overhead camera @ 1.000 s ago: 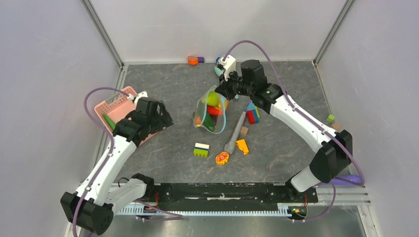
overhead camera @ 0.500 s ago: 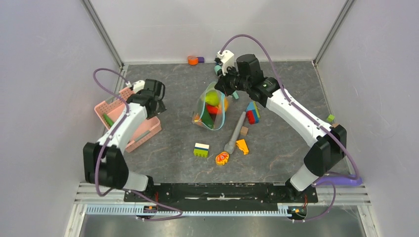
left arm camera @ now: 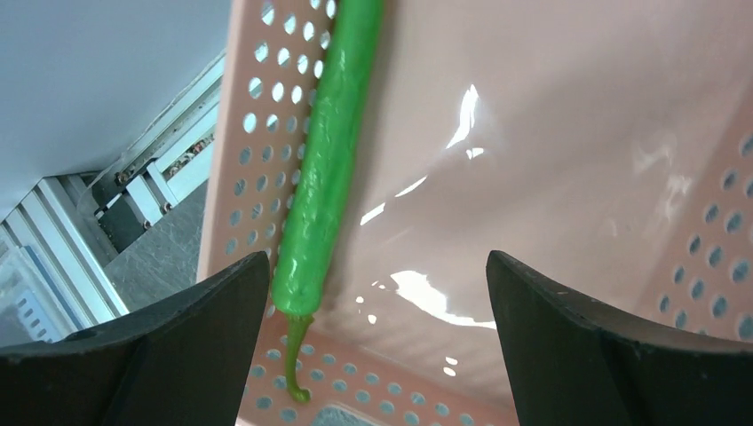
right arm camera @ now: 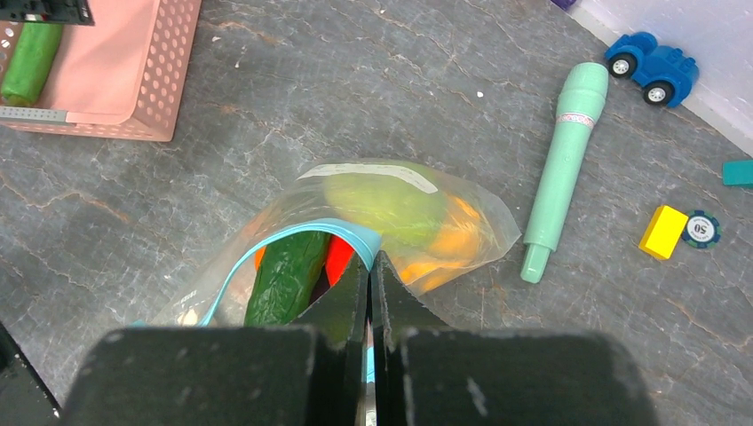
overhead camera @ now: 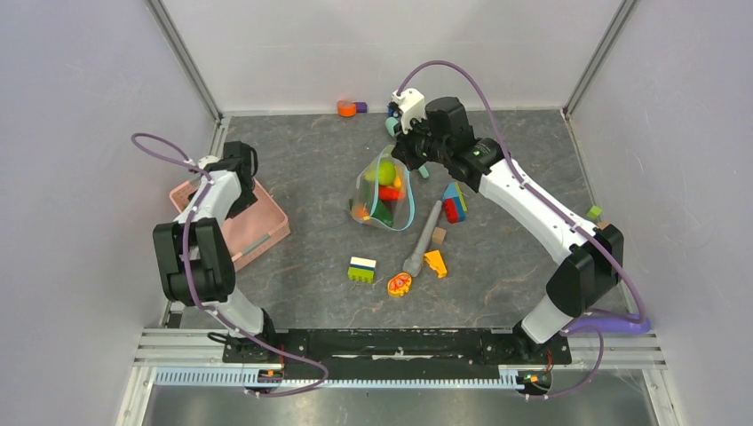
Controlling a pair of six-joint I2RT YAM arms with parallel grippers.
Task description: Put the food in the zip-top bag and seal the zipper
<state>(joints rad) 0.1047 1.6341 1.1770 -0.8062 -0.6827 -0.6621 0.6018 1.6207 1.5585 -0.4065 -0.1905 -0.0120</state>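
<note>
The clear zip-top bag (overhead camera: 384,197) stands in the middle of the table with its mouth held up. Inside it lie food pieces: a light green one (right arm camera: 386,200), a dark green one (right arm camera: 286,275), a red one (right arm camera: 340,257) and an orange one (right arm camera: 444,240). My right gripper (right arm camera: 369,257) is shut on the bag's rim at the teal zipper (right arm camera: 293,238). My left gripper (left arm camera: 377,257) hangs open inside the pink basket (overhead camera: 262,222). A long green pepper (left arm camera: 324,169) lies along the basket wall by the left finger, untouched.
A teal pen-like stick (right arm camera: 561,169), a blue toy car (right arm camera: 653,67) and a yellow block (right arm camera: 664,231) lie beyond the bag. Nearer the arm bases are a grey tool (overhead camera: 424,240), a striped block (overhead camera: 361,269), a flat orange oval toy (overhead camera: 399,284) and a coloured block (overhead camera: 455,202).
My left arm has swung left and back, so its open gripper now sits down in the pink basket over the green pepper. The right gripper keeps its hold on the bag's rim.
</note>
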